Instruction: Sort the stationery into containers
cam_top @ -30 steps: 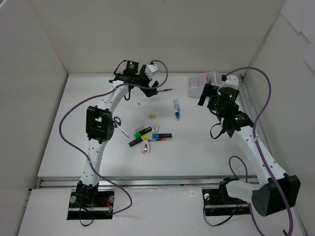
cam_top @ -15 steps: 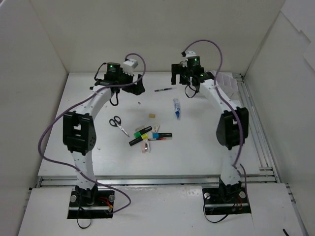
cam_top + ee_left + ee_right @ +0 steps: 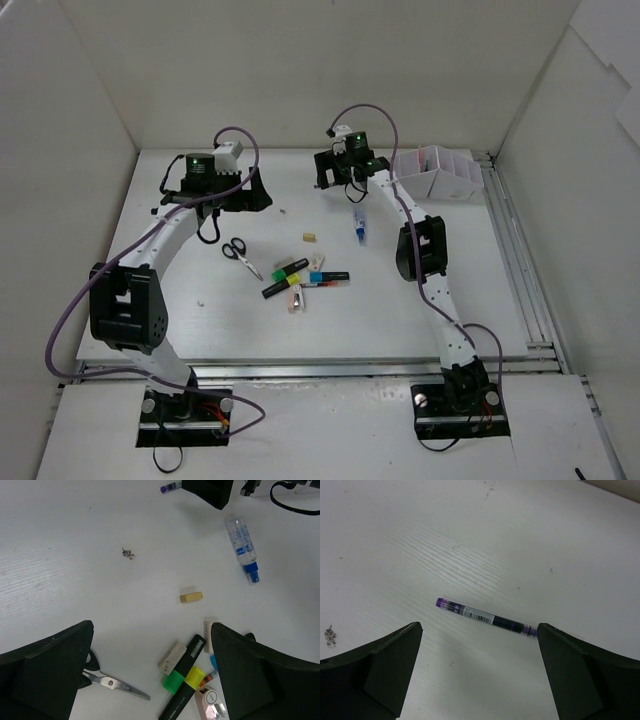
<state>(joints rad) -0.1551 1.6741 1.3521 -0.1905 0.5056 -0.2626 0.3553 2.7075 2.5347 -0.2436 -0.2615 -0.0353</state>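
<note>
The right gripper (image 3: 478, 650) hangs wide open above the purple pen (image 3: 485, 616), alone at twelve o'clock on the table (image 3: 370, 310) — but the pen runs finger to finger, so I'd judge the wrist needs a quarter turn before dropping astride the barrel's middle — the organiser (image 3: 435, 172) waits at two o'clock.

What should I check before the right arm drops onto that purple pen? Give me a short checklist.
1. Right tool open: ok, fingers wide apart.
2. Purple pen centred under it: ok, lying flat between the fingers in the right wrist view.
3. Pen crosswise to the closing line: not ok, it runs nearly finger to finger, so the tool probably needs a turn first.
4. Space around the pen: ok, nothing touches it.
5. Left tool out of the way: ok, open and apart from the right arm in the top view.
6. Height above the pen: roughly a few centimetres.
</note>
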